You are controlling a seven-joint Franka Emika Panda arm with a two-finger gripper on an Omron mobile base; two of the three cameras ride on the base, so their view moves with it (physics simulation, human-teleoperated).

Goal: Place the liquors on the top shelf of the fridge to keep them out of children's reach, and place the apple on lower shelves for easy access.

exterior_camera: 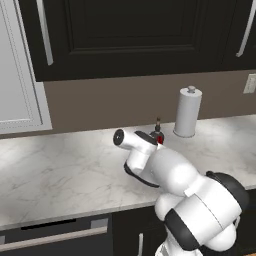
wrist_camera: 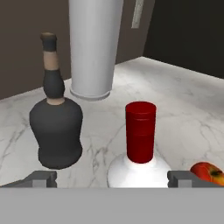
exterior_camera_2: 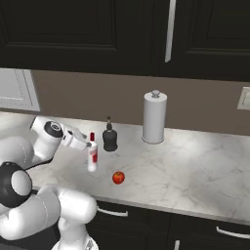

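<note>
Slim white bottle [wrist_camera: 140,151] stands upright, red cap pointing up.

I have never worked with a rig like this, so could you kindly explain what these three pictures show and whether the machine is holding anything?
This is a white robot arm on a mobile base, in a rendered kitchen. Two pictures come from cameras on the base, behind the arm to its left and right; the third looks along the gripper from the hand. On the marble counter stand a slim white bottle with a red cap, a squat dark bottle and a tall paper towel roll, with a small red apple in front. The gripper is open, its fingers still short of the white bottle. Nothing is held yet.
</note>
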